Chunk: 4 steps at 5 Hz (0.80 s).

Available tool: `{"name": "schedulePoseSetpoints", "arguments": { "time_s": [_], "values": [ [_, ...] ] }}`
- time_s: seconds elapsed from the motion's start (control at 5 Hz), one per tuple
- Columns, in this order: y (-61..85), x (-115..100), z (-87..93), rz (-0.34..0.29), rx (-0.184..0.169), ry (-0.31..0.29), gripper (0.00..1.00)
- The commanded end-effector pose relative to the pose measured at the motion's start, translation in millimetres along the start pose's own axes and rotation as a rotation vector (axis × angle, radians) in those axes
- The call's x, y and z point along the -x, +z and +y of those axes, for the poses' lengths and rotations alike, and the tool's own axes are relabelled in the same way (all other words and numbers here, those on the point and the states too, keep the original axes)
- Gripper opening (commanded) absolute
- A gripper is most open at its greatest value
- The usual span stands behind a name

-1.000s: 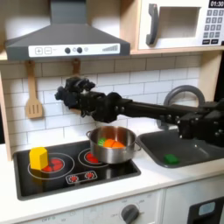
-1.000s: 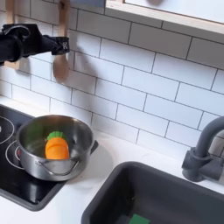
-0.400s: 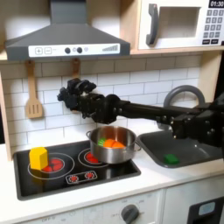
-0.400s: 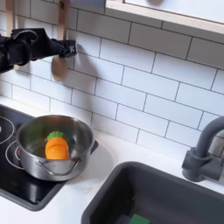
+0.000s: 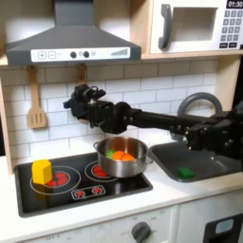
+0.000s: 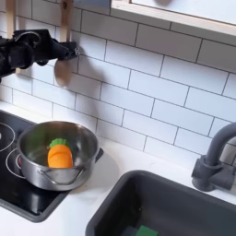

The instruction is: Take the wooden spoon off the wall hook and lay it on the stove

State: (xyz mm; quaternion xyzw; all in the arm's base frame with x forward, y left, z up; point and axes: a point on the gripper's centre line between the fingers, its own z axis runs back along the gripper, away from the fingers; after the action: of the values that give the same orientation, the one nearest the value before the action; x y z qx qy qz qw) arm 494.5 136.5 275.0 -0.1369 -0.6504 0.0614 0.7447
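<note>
First exterior view: we face kitchen front-on, far. Second exterior view: closer, angled along wall. We share pot [image 5: 122, 157] [image 6: 58, 154], tiles.

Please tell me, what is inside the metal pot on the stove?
In both exterior views, the pot holds an orange piece with a green part, perhaps a toy carrot. The pot's bottom under it is covered, so anything beneath cannot be seen.

My matt black plastic gripper [image 5: 74, 96] sits against glossy white wall tiles [image 6: 138, 78], next to the smooth light-brown wooden spoon [image 6: 64, 66] and the slotted wooden spatula [image 5: 36, 112]. The round steel pot [image 5: 122, 158] is shiny brushed metal, mirror-ish on its side, and the flat black stove [image 5: 71, 191] looks slick and glossy. The dark grey sink basin [image 6: 175, 214] looks like dull matt plastic.
</note>
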Motion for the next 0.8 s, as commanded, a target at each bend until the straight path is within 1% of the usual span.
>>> {"name": "schedulePoseSetpoints", "arguments": {
  "time_s": [0.0,0.2,0.4,0.6],
  "values": [
    [1.8,-2.2,0.0,-0.002,0.003,0.0,0.0],
    [2.3,-2.7,-1.2,0.0,0.01,0.002,0.0],
    [0.2,-4.1,-2.3,-0.012,0.019,0.009,0.0],
    [0.4,-5.1,-3.2,-0.007,0.023,0.013,0.0]
  ]
}}
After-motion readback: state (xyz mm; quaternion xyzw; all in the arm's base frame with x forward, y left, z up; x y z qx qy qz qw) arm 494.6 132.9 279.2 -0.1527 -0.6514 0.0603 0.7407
